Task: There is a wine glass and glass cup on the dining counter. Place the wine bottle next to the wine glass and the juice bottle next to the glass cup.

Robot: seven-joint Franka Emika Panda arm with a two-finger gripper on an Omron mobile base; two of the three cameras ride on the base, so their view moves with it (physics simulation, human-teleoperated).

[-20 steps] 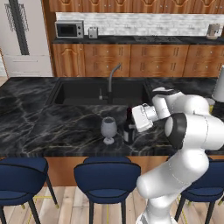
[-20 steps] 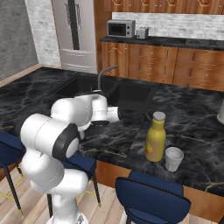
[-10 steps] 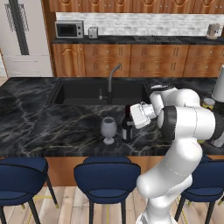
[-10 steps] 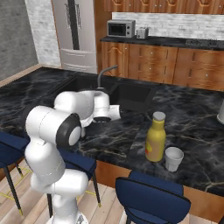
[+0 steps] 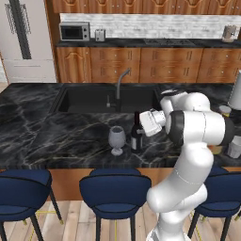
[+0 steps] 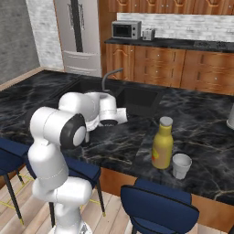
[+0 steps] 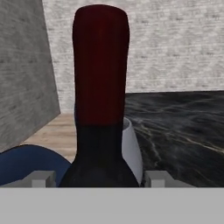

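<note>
change: over the last second the arm has folded its elbow in nearer the counter edge, while the hand has stayed at the wine bottle (image 5: 136, 134), which has shifted slightly with it, nearer the glass
meaning: I judge the wine half of the task to be at its end, since the bottle is upright on the dining counter (image 5: 56, 136) just beside the wine glass; what seems left here is letting go and backing off
wine glass: stands upright near the front edge of the counter (image 5: 116, 140), left of the bottle in the left base view; in the hand view its pale bowl peeps out just behind the bottle's shoulder
wine bottle vs gripper: the gripper (image 5: 142, 127) comes at the bottle from its right side, hand level, the bottle between the two fingers; in the hand view the dark red neck rises dead centre with a finger tip (image 7: 41, 179) low on each side
grip: fingers sit close along the bottle's shoulders, but whether they press or have slackened I cannot tell
juice bottle: yellow, upright, well to the right on the counter (image 6: 162, 143)
glass cup: just beside the juice bottle, toward the counter's front edge (image 6: 181, 165); that pairing looks settled already, in my judgement
</note>
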